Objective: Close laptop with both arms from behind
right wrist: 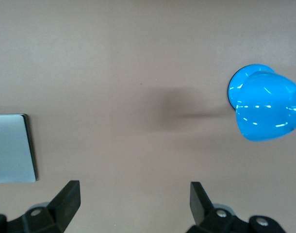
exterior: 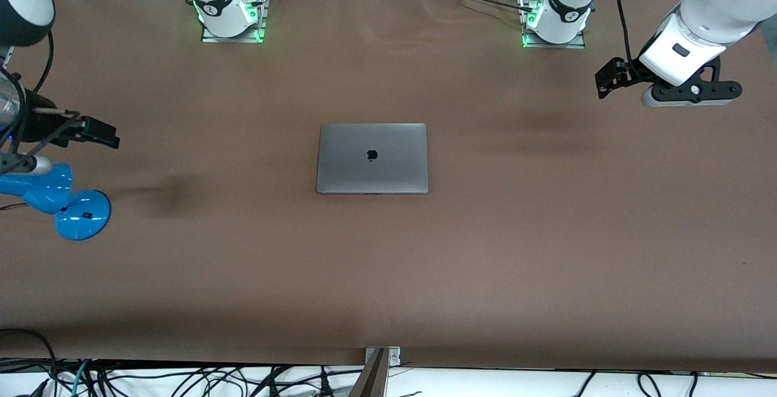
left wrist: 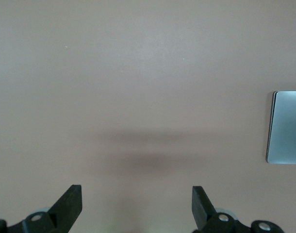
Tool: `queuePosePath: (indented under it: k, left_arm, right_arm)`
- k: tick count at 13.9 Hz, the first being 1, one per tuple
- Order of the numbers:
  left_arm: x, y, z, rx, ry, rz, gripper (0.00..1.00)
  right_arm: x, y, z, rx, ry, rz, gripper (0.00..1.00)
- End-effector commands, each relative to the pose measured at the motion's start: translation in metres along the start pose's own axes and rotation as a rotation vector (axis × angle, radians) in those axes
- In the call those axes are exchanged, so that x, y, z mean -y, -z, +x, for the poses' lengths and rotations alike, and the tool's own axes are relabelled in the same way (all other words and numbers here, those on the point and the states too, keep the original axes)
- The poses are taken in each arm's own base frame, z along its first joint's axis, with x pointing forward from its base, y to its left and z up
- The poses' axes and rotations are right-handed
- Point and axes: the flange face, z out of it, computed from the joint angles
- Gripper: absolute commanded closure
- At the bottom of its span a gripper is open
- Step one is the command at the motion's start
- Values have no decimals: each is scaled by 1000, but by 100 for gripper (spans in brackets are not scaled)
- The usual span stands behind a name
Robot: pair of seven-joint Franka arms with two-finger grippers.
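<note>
The laptop (exterior: pixel 372 158) lies flat in the middle of the brown table with its lid down, grey top and dark apple logo facing up. Its edge shows in the left wrist view (left wrist: pixel 286 127) and in the right wrist view (right wrist: pixel 11 148). My left gripper (exterior: pixel 602 80) hangs open over bare table toward the left arm's end, well apart from the laptop. In its own view the left gripper (left wrist: pixel 137 194) has nothing between its fingers. My right gripper (exterior: pixel 113 136) hangs open over the right arm's end of the table, and the right gripper (right wrist: pixel 134 189) is empty too.
A blue desk lamp (exterior: pixel 61 193) stands on the table (exterior: pixel 546 233) under the right arm, also seen as the blue lamp (right wrist: pixel 262 109) in the right wrist view. Both arm bases (exterior: pixel 230 17) stand along the table edge farthest from the front camera. Cables (exterior: pixel 182 379) hang below the nearest edge.
</note>
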Motion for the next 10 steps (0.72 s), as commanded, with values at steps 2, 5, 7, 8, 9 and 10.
queuePosePath:
  k: [2,5,7,8,9,10]
  left_arm:
    - [-4,5,6,-3,-16,-35,0]
    - [-6,1,8,6,-22,-35,0]
    - [-7,0,8,7,-24,-35,0]
    - [-7,-1,8,10,-24,-33,0]
    - [-7,-1,8,10,-24,-33,0]
    - [-7,-1,8,12,-24,-33,0]
  right_arm:
    - [23,29,-47,-35,-42,-16,0]
    - [18,35,-59,-41,-61,-13,0]
    - [20,29,-64,-9,-66,-12,0]
    - [21,28,-63,-9,-66,0,0]
    - [21,27,-61,-17,-69,9,0]
    - [20,25,-57,-33,-70,16,0]
